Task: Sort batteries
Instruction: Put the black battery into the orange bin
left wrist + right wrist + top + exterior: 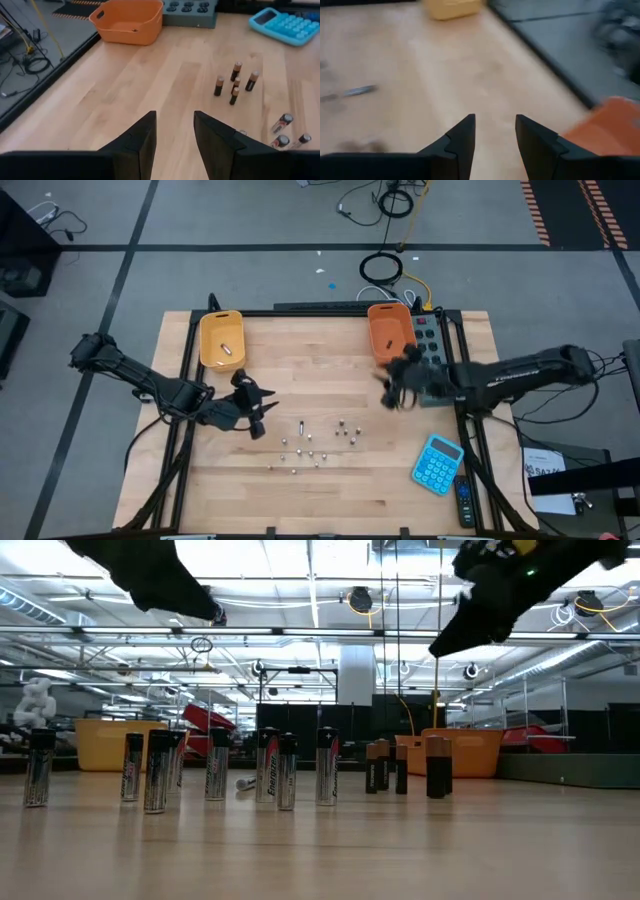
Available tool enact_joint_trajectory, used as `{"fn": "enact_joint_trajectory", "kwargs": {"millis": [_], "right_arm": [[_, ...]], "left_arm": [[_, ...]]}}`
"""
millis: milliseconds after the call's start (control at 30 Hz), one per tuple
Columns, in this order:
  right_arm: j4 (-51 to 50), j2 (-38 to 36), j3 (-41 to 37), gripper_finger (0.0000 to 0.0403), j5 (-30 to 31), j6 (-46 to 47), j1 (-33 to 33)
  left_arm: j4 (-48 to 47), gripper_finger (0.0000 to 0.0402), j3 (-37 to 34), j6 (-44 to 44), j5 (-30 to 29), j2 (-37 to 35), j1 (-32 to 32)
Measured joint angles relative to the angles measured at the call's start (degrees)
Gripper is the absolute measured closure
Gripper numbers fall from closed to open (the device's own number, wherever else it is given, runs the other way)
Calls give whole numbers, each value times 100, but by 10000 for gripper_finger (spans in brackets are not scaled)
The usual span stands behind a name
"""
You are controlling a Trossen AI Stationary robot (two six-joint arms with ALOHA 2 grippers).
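Batteries point(308, 444) stand mid-bench; left pincer point(258, 418) at their 10 o'clock, right pincer point(392, 393) at 2 o'clock, both parted, empty.

Batteries point(310, 442) mid-table between bins point(221, 338) behind and calculator point(438, 463) front-right; one battery point(226, 348) in left bin

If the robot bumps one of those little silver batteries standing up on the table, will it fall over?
Probably yes. The small silvery cylinder batteries stand upright, tall and thin on narrow bases, so a nudge would likely tip one. They stand close together, so one might knock its neighbour. Being round, a fallen one would likely roll on the smooth wooden table, like the one already lying down.
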Motion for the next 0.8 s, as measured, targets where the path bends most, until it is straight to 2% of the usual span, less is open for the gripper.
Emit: {"fn": "enact_joint_trajectory", "kwargs": {"millis": [167, 333, 533, 800], "right_arm": [[478, 467, -269, 272, 171, 665, 1180], [950, 1202, -338, 271, 549, 1243, 1922], [1612, 2134, -338, 235, 523, 1466, 2251], [2111, 2775, -340, 184, 579, 1651, 2249]], "left_arm": [[421, 260, 0, 348, -215, 158, -7], [595, 260, 0, 453, -138, 360, -7], [585, 260, 0, 454, -109, 529, -7], [579, 260, 0, 457, 63, 554, -7]]}}
